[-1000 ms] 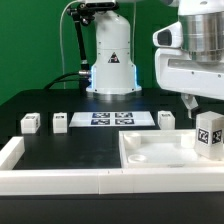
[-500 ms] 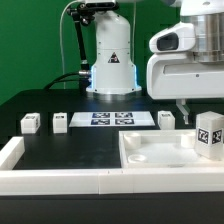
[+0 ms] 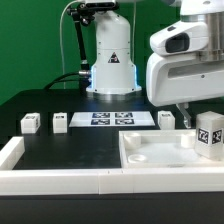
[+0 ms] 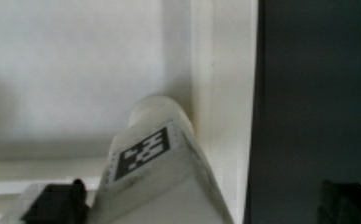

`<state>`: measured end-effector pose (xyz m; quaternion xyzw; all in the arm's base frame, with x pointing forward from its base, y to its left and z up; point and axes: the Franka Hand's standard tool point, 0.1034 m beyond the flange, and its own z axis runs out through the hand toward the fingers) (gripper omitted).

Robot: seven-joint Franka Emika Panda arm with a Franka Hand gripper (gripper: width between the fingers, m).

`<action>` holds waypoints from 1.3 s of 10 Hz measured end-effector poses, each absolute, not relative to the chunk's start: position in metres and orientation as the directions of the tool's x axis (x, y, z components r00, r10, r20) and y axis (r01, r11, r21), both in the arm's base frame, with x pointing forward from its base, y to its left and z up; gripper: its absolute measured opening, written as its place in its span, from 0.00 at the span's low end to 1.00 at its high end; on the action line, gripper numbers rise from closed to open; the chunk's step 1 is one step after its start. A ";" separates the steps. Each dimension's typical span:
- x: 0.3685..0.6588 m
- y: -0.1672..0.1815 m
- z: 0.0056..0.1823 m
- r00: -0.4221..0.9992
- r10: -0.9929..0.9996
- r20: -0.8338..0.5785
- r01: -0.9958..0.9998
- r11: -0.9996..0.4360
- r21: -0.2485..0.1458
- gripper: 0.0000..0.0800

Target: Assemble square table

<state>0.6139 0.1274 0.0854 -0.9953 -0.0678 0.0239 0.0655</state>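
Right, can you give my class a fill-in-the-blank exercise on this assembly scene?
1. The fingers stand ___.
2. ___ leg posts lie loose on the black table, beside the marker board.
3. The square tabletop is coloured ___.
Missing words: open; three; white.

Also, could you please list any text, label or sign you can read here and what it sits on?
No readable words or numbers anywhere.
On the robot base: a triangular warning sign, its symbol too small to read.
On the marker board and the leg posts: black-and-white tag patterns only, no text.
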 end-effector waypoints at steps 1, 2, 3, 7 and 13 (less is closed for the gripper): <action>0.614 0.126 0.085 0.980 0.198 -0.031 0.192 -0.972 -0.135 0.81; 0.614 0.123 0.084 0.958 0.285 -0.020 0.280 -0.950 -0.137 0.81; 0.614 0.121 0.083 0.938 0.346 -0.012 0.342 -0.930 -0.138 0.81; 0.615 0.120 0.083 0.931 0.366 -0.007 0.361 -0.922 -0.137 0.57; 0.616 0.116 0.083 0.984 0.174 -0.032 0.168 -0.977 -0.130 0.37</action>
